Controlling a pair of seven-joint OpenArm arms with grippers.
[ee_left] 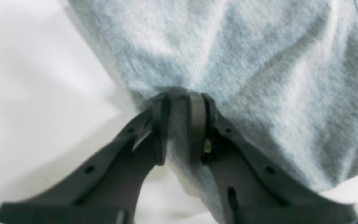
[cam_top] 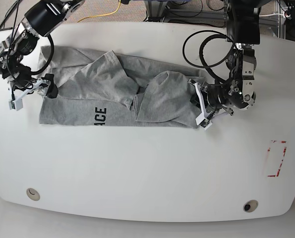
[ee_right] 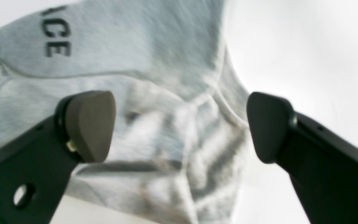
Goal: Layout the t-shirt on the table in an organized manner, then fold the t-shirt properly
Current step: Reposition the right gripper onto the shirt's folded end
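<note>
While the t-shirt (cam_top: 112,99) is lying across the far half of the table (cam_top: 137,168), I am judging the layout stage as only partly done. From the base view, the cloth is spreading in a long band, but its middle is bunching into overlapping flaps and ridges, and only part of the dark lettering (cam_top: 101,116) is showing near the front hem. So nothing is flat enough yet, and no fold proper is looking started.

My left gripper (ee_left: 179,99) is clenching a pinch of grey fabric at the end of the garment nearest the red tape mark (cam_top: 275,158); the wrist view is showing cloth squeezed between the two pads. My right gripper (ee_right: 180,124) is hanging released, its jaws standing wide apart over the crumpled fabric at the opposite end, with nothing gripped; whether the pads are touching the cloth I cannot tell.

As I am reading it, what is remaining is most of the job: taking hold with the right gripper, pulling the shirt taut, smoothing out the centre flaps, then making the folds.
</note>
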